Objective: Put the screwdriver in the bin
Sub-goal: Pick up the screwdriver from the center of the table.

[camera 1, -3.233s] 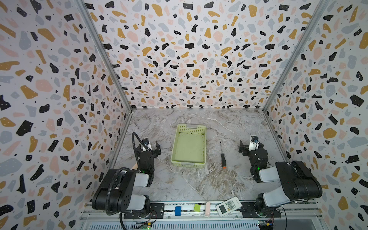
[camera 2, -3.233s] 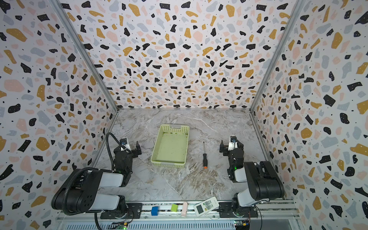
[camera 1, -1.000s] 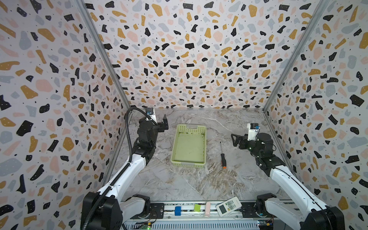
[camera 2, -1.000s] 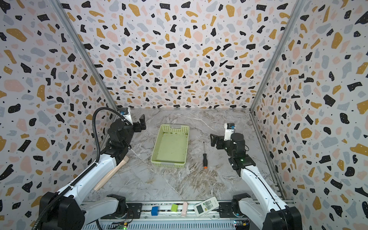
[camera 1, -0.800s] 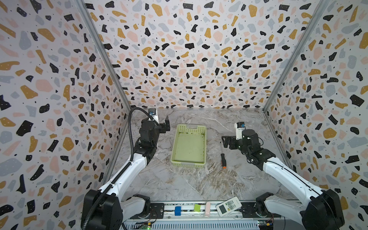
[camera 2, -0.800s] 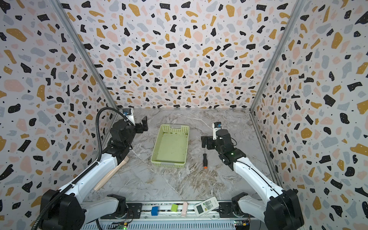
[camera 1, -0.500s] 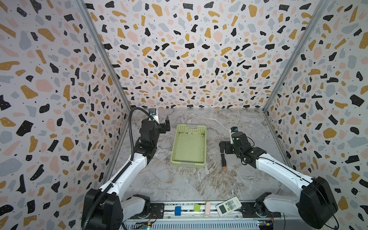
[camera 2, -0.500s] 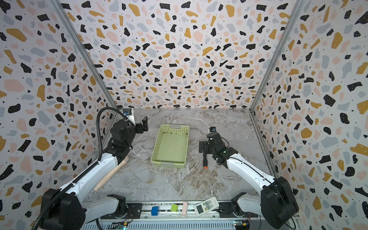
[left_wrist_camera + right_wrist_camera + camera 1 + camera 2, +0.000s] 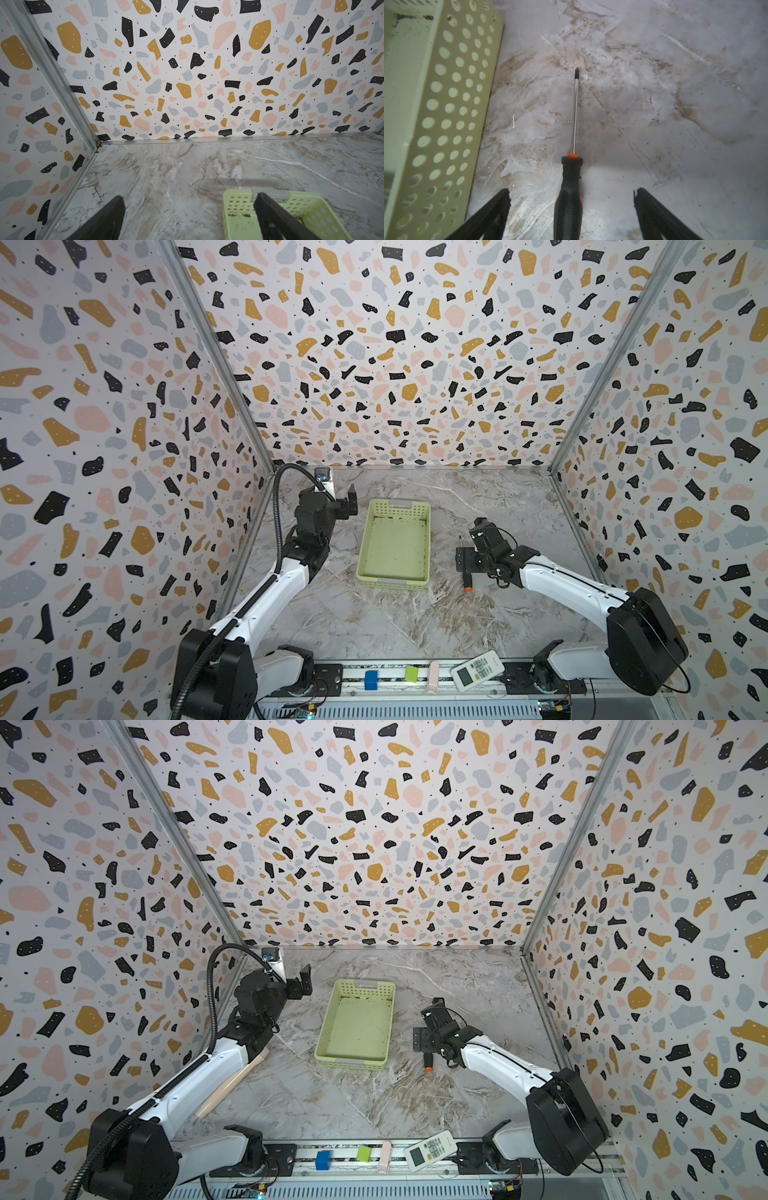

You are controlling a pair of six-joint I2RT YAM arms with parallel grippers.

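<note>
The screwdriver (image 9: pixel 466 578) lies on the marble table just right of the bin (image 9: pixel 395 547), orange end cap toward the front; both also show in a top view, the screwdriver (image 9: pixel 427 1061) beside the bin (image 9: pixel 357 1027). My right gripper (image 9: pixel 467 562) is low over the handle and open. In the right wrist view the black handle of the screwdriver (image 9: pixel 569 197) lies between the spread fingers of the gripper (image 9: pixel 572 192) without touching either, and the bin wall (image 9: pixel 446 104) runs alongside. My left gripper (image 9: pixel 351 502) hangs open above the table, left of the bin's far left corner (image 9: pixel 239 203).
On the front rail lie a white remote control (image 9: pixel 478 670), a blue block (image 9: pixel 371 679), a small green block (image 9: pixel 412 673) and a pink piece (image 9: pixel 433 676). A pale wooden stick (image 9: pixel 232 1085) lies under the left arm. Patterned walls close three sides.
My right arm has swung left and come down until its open fingers straddle the screwdriver's handle. The left arm has barely moved in the last second. Screwdriver and bin lie where they were.
</note>
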